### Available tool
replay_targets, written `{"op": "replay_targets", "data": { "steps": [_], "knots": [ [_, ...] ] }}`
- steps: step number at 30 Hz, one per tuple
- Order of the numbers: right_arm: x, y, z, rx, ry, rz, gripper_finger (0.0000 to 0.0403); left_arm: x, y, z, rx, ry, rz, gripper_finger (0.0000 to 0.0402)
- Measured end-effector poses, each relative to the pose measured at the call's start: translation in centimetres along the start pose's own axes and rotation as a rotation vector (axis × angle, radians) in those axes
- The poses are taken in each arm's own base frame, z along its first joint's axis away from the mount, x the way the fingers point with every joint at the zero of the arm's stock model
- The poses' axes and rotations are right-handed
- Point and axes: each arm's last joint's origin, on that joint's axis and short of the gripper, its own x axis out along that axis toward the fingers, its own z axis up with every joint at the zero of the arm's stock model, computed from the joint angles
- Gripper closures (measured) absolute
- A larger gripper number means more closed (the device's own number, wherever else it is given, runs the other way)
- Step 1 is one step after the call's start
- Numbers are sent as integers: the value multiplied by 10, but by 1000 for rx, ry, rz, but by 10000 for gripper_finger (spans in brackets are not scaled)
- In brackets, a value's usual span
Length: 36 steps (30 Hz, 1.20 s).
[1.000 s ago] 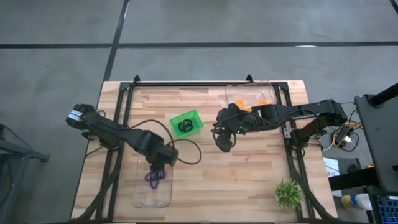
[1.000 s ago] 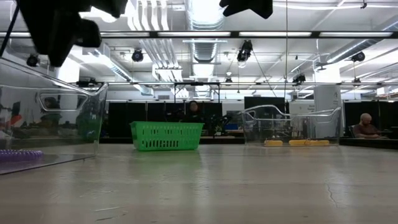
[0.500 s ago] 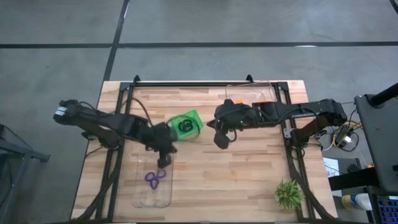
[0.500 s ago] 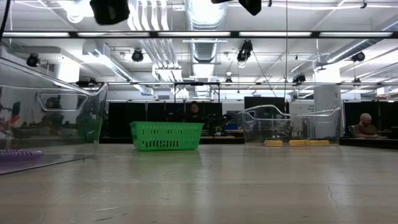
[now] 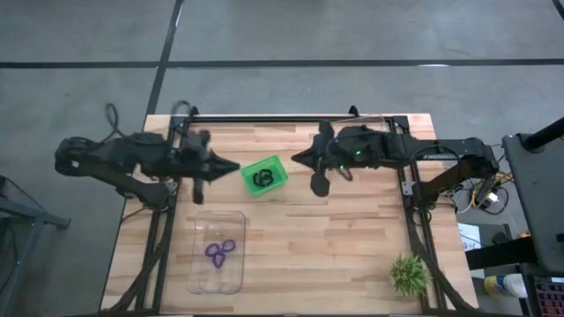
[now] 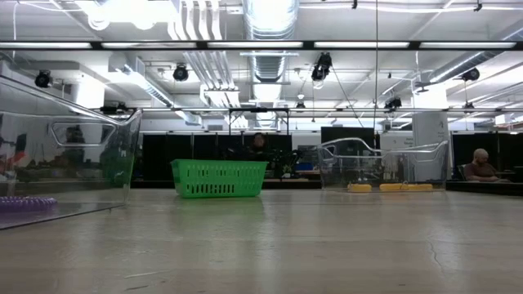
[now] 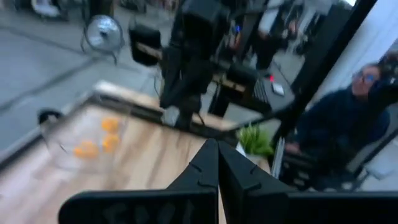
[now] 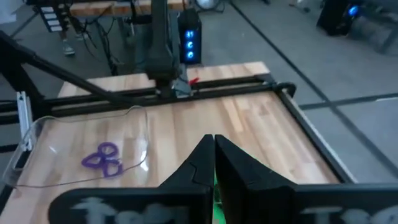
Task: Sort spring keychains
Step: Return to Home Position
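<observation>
Where both arms reach over the far half of the table (image 5: 352, 255), left gripper (image 5: 231, 165) hangs just left of the green bin (image 5: 282, 167), right gripper (image 5: 320, 184) just right of it, both pinched closed and empty. Near-left clear bin (image 5: 211, 280) holds purple keychains (image 5: 220, 252); far-right clear bin (image 6: 384, 159), orange keychains (image 6: 392, 187); green bin, black keychains (image 5: 262, 179).

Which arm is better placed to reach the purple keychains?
Probably left. The clear bin holding the purple keychains lies on the table's left half, nearer the left end effector than the right end effector.
</observation>
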Motion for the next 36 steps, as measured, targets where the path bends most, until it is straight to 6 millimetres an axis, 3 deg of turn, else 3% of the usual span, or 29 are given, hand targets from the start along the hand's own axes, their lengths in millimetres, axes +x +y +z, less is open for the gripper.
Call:
{"op": "replay_targets", "data": {
  "steps": [3, 7, 11, 13, 17, 24, 32, 36],
  "knots": [
    [-17, -7, 7, -1, -42, -15, 394, -19, 4, 8, 12, -72, 30, 401],
    [-49, -17, 15, 1, -102, -170, 394, -40, 10, 14, 88, -144, 119, 401],
    [-85, -25, 17, -154, -97, -291, 394, -56, 16, 16, 238, -164, 212, 401],
    [-104, -28, 14, -214, -72, -292, 394, -64, 19, 14, 265, -147, 217, 401],
    [-131, -32, 6, -163, -63, -247, 394, -72, 22, 12, 268, -144, 218, 401],
    [-150, -30, -13, -214, -75, 2, 394, -73, 25, 3, 320, -120, 216, 401],
    [-146, -33, -53, -187, -16, 19, 394, -62, 33, -24, 351, -56, 219, 401],
    [-143, -35, -72, -177, -79, 22, 394, -59, 38, -40, 313, -74, 212, 401]
  ]
}}
